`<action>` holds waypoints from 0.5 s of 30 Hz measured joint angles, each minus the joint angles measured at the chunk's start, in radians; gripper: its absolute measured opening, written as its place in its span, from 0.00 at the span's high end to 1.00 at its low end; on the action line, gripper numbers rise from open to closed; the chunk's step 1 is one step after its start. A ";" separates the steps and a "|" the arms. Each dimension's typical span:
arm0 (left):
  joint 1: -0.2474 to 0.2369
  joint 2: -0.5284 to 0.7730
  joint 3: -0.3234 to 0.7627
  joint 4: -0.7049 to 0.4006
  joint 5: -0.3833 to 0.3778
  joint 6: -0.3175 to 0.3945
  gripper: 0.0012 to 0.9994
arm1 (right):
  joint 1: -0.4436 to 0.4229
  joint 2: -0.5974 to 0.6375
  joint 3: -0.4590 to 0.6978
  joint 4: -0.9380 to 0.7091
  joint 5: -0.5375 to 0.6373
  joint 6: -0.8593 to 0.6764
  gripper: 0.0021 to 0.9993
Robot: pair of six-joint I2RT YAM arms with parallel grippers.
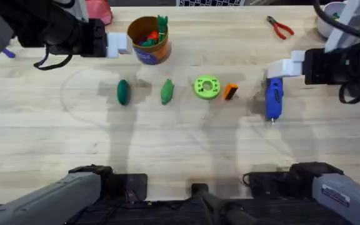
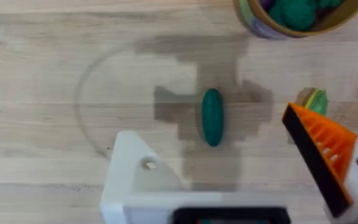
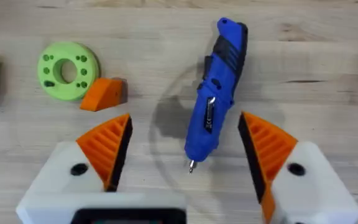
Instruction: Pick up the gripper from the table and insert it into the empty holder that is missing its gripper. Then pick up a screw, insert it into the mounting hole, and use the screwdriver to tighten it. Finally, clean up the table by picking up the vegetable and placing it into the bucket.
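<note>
Right claw (image 3: 185, 158) gapes wide astride the screwdriver (image 3: 215, 93); the small orange block lies just beyond its orange-padded finger.

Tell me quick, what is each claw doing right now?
Left gripper: open, holding nothing; one finger lacks its orange pad.
Right gripper: open, empty, above the blue screwdriver.

Left gripper (image 2: 229, 168) upper left of overhead view, one pad missing; right gripper (image 3: 182, 155) upper right, fingers spread wide.
</note>
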 joint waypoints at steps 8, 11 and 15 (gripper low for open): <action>-0.126 0.037 0.002 -0.090 -0.027 -0.017 0.01 | 0.000 0.023 0.000 -0.008 0.000 0.005 0.01; -0.212 0.092 0.002 -0.113 -0.036 -0.047 0.01 | 0.000 0.023 0.000 -0.011 0.000 0.016 0.01; -0.312 0.174 0.002 -0.119 -0.031 -0.097 0.01 | 0.000 0.023 0.000 -0.016 0.000 0.025 0.01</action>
